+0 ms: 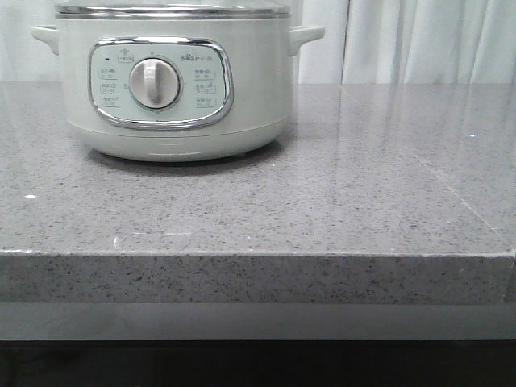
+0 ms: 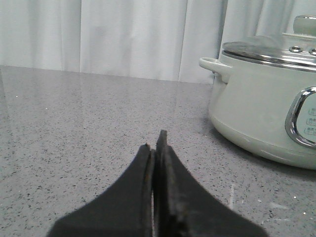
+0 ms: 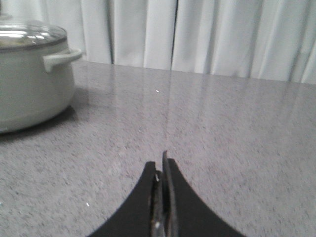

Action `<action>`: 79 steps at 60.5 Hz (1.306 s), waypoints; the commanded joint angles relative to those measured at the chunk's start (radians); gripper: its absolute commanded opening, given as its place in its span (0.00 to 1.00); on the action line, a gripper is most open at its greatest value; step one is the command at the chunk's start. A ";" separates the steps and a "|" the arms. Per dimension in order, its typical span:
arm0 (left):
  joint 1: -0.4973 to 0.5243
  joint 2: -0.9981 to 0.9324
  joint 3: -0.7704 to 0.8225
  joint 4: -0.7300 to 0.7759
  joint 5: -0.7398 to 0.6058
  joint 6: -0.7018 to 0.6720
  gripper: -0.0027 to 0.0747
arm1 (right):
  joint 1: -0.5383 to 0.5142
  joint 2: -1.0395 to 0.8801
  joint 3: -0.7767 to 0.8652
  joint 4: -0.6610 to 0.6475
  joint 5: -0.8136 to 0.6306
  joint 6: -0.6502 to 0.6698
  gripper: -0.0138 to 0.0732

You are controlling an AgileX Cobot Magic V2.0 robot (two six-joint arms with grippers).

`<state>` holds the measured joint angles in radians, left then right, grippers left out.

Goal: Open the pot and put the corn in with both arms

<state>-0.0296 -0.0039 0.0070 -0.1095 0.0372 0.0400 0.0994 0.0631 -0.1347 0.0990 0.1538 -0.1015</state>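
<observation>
The pale grey-green pot (image 1: 177,89) stands at the back left of the grey counter with its metal-rimmed lid (image 1: 173,10) on. It also shows in the left wrist view (image 2: 266,103) and the right wrist view (image 3: 29,79). My left gripper (image 2: 154,143) is shut and empty, low over the counter, apart from the pot on the side of one handle. My right gripper (image 3: 160,165) is shut and empty, over bare counter on the pot's other side. Neither gripper shows in the front view. The corn is out of view.
The speckled grey counter (image 1: 339,201) has a front edge near the camera. White curtains (image 1: 419,40) hang behind it. The pot's side handles (image 1: 306,34) stick out at both sides.
</observation>
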 commanded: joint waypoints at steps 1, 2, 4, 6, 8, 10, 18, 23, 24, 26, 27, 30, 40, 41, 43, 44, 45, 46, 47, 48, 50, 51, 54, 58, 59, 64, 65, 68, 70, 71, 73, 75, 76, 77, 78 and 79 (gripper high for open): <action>0.002 -0.020 0.005 -0.001 -0.080 -0.003 0.01 | -0.023 -0.041 0.046 0.015 -0.129 0.001 0.08; 0.002 -0.020 0.005 -0.001 -0.080 -0.003 0.01 | -0.028 -0.047 0.056 0.019 -0.138 0.001 0.08; 0.002 -0.020 0.005 -0.001 -0.080 -0.003 0.01 | -0.036 -0.061 0.080 0.033 -0.160 0.001 0.08; 0.002 -0.020 0.005 -0.001 -0.080 -0.003 0.01 | -0.042 -0.074 0.102 0.045 -0.182 0.001 0.08; 0.002 -0.020 0.005 -0.001 -0.080 -0.003 0.01 | -0.048 -0.085 0.120 0.053 -0.200 0.001 0.08; 0.002 -0.020 0.005 -0.001 -0.080 -0.003 0.01 | -0.051 -0.096 0.139 0.059 -0.221 0.001 0.08; 0.002 -0.020 0.005 -0.001 -0.080 -0.003 0.01 | -0.058 -0.097 0.162 0.058 -0.227 0.001 0.08; 0.002 -0.020 0.005 -0.001 -0.080 -0.003 0.01 | -0.058 -0.097 0.162 0.058 -0.222 0.001 0.08; 0.002 -0.020 0.005 -0.001 -0.080 -0.003 0.01 | -0.058 -0.097 0.162 0.058 -0.222 0.001 0.08; 0.002 -0.020 0.005 -0.001 -0.080 -0.003 0.01 | -0.058 -0.097 0.162 0.058 -0.221 0.001 0.08; 0.002 -0.020 0.005 -0.001 -0.080 -0.003 0.01 | -0.058 -0.097 0.162 0.058 -0.221 0.001 0.08; 0.002 -0.020 0.005 -0.001 -0.080 -0.003 0.01 | -0.058 -0.097 0.162 0.058 -0.221 0.001 0.08; 0.002 -0.020 0.005 -0.001 -0.080 -0.003 0.01 | -0.058 -0.097 0.162 0.058 -0.220 0.001 0.08; 0.002 -0.020 0.005 -0.001 -0.080 -0.003 0.01 | -0.058 -0.097 0.162 0.058 -0.220 0.001 0.08; 0.002 -0.020 0.005 -0.001 -0.080 -0.003 0.01 | -0.058 -0.097 0.162 0.058 -0.217 0.001 0.08; 0.002 -0.020 0.005 -0.001 -0.080 -0.003 0.01 | -0.058 -0.097 0.162 0.058 -0.216 0.002 0.08; 0.002 -0.020 0.005 -0.001 -0.080 -0.003 0.01 | -0.058 -0.097 0.162 0.058 -0.215 0.007 0.08; 0.002 -0.020 0.005 -0.001 -0.080 -0.003 0.01 | -0.058 -0.097 0.162 0.057 -0.214 0.012 0.08; 0.002 -0.020 0.005 -0.001 -0.080 -0.003 0.01 | -0.058 -0.097 0.162 0.057 -0.214 0.018 0.08; 0.002 -0.020 0.005 -0.001 -0.080 -0.003 0.01 | -0.058 -0.097 0.162 0.055 -0.214 0.030 0.08; 0.002 -0.020 0.005 -0.001 -0.080 -0.003 0.01 | -0.058 -0.097 0.162 0.050 -0.214 0.047 0.08; 0.002 -0.020 0.005 -0.001 -0.080 -0.003 0.01 | -0.058 -0.097 0.162 0.047 -0.214 0.055 0.08; 0.002 -0.020 0.005 -0.001 -0.080 -0.003 0.01 | -0.058 -0.097 0.162 0.034 -0.214 0.091 0.08; 0.002 -0.020 0.005 -0.001 -0.080 -0.003 0.01 | -0.058 -0.098 0.162 0.019 -0.214 0.120 0.08; 0.002 -0.020 0.005 -0.001 -0.080 -0.003 0.01 | -0.058 -0.098 0.162 0.013 -0.213 0.120 0.08; 0.002 -0.020 0.005 -0.001 -0.080 -0.003 0.01 | -0.058 -0.098 0.162 0.008 -0.212 0.120 0.08; 0.002 -0.020 0.005 -0.001 -0.080 -0.003 0.01 | -0.058 -0.098 0.162 0.008 -0.209 0.120 0.08; 0.002 -0.020 0.005 -0.001 -0.080 -0.003 0.01 | -0.058 -0.098 0.162 0.008 -0.209 0.120 0.08; 0.002 -0.020 0.005 -0.001 -0.080 -0.003 0.01 | -0.058 -0.098 0.162 0.008 -0.209 0.120 0.08; 0.002 -0.020 0.005 -0.001 -0.080 -0.003 0.01 | -0.058 -0.098 0.162 0.008 -0.209 0.120 0.08; 0.002 -0.020 0.005 -0.001 -0.080 -0.003 0.01 | -0.058 -0.098 0.162 0.008 -0.209 0.120 0.08; 0.002 -0.020 0.005 -0.001 -0.080 -0.003 0.01 | -0.058 -0.098 0.162 0.008 -0.209 0.120 0.08; 0.002 -0.020 0.005 -0.001 -0.080 -0.003 0.01 | -0.058 -0.098 0.162 0.008 -0.209 0.120 0.08; 0.002 -0.020 0.005 -0.001 -0.080 -0.003 0.01 | -0.058 -0.098 0.162 0.008 -0.209 0.120 0.08; 0.002 -0.020 0.005 -0.001 -0.080 -0.003 0.01 | -0.058 -0.098 0.162 0.008 -0.209 0.120 0.08; 0.002 -0.020 0.005 -0.001 -0.080 -0.003 0.01 | -0.058 -0.098 0.162 0.008 -0.209 0.120 0.08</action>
<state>-0.0296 -0.0039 0.0070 -0.1095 0.0392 0.0400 0.0443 -0.0102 0.0262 0.1205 0.0195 0.0166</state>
